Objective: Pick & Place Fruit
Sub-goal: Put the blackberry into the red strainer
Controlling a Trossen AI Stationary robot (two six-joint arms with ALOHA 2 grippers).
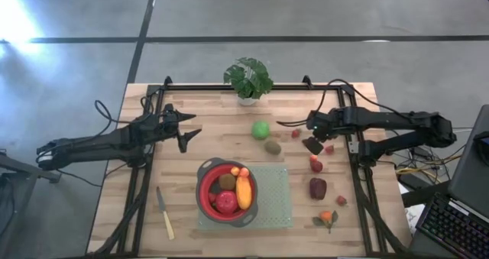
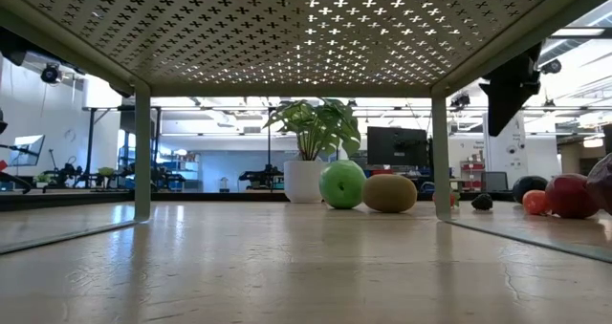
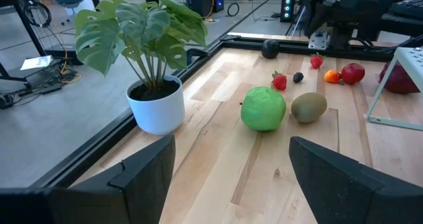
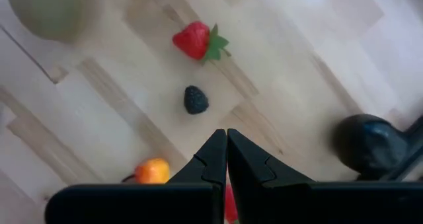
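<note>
Left of centre in the high view, the left pincer [image 1: 191, 133] hangs over bare bench [image 1: 114, 205] with its fingers apart and nothing between them. Lower left lies a pale-handled knife [image 1: 165, 213], just beside the left edge of a grey-green perforated stand. On that stand stands a red bowl [image 1: 205, 194] holding a red apple [image 1: 225, 203], an orange elongated piece [image 1: 244, 191], a brown kiwi [image 1: 227, 181] and a tiny orange piece [image 1: 236, 171]. At top centre a potted plant [image 1: 248, 79] stands near the far edge of the bench. Right of centre a green ball [image 1: 261, 129] and a second brown kiwi [image 1: 273, 147] lie close together; whether they touch cannot be told. A small strawberry [image 1: 296, 134] lies right of them. The right pincer [image 1: 312, 145] hangs above the bench at mid right, its fingers pressed together and empty; its wrist view shows a small dark berry [image 4: 195, 100] just ahead of the tips. Below it lie a small red piece [image 1: 315, 165], a dark-red lump [image 1: 318, 188], another tiny red piece [image 1: 341, 200] and, lower right, a small orange piece with leaves [image 1: 327, 217].
</note>
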